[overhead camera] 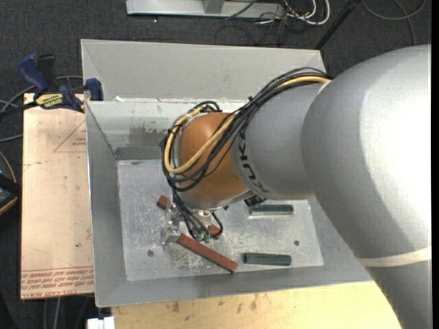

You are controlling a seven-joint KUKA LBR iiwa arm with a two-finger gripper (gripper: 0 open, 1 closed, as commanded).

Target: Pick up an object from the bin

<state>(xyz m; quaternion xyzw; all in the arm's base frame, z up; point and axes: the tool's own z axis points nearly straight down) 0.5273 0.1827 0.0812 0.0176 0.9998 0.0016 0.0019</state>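
A grey metal bin (pixel 103 204) is being viewed from above, and a large silver arm (pixel 329 149) is reaching into it from the right. An orange cover (pixel 206 156) is sitting at the arm's wrist, with black and yellow cables (pixel 285 82) looping over it. Below the cover, the gripper (pixel 180 226) is hanging low over the left middle of the bin floor. Its metal parts are crowding together in the cover's shadow, so whether the pincer is apart or together cannot be told.

A long reddish-brown bar (pixel 208 253) is lying on the floor at a slant, running from just under the gripper down toward the lower right. This is the thing lying nearest the gripper (whether the two are touching cannot be told). A small reddish-brown block (pixel 163 202) is lying just to the upper left of the gripper.

An upper dark green bar (pixel 269 210) is lying flat to the right, close under the arm. A lower dark green bar (pixel 266 258) is lying near the front wall, just beside the right end of the reddish-brown bar. Both are resting apart from the gripper.
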